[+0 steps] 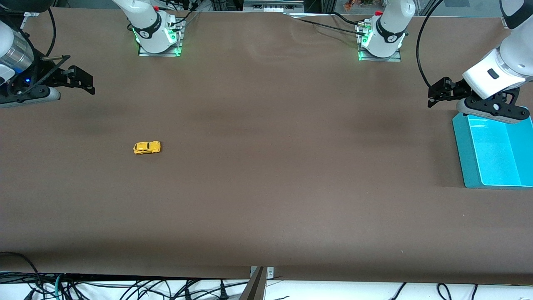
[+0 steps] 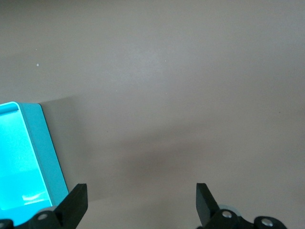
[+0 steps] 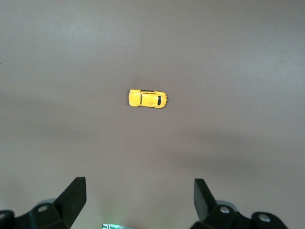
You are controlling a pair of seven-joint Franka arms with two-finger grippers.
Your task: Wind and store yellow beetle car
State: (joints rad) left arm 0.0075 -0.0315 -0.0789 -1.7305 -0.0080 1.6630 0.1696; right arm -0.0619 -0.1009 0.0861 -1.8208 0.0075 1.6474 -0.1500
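The yellow beetle car [image 1: 147,147] stands on its wheels on the brown table, toward the right arm's end. It also shows in the right wrist view [image 3: 147,98], well ahead of the open jaws. My right gripper [image 1: 83,81] is open and empty, up over the table at the right arm's end, apart from the car. My left gripper [image 1: 437,93] is open and empty, up beside the blue bin [image 1: 462,154] at the left arm's end. In the left wrist view the bin's wall [image 2: 45,143] lies beside one finger [image 2: 76,202].
The blue bin is an open container at the left arm's end of the table. The two arm bases [image 1: 158,35] [image 1: 381,39] stand along the table's edge farthest from the front camera. Cables hang below the edge nearest the front camera.
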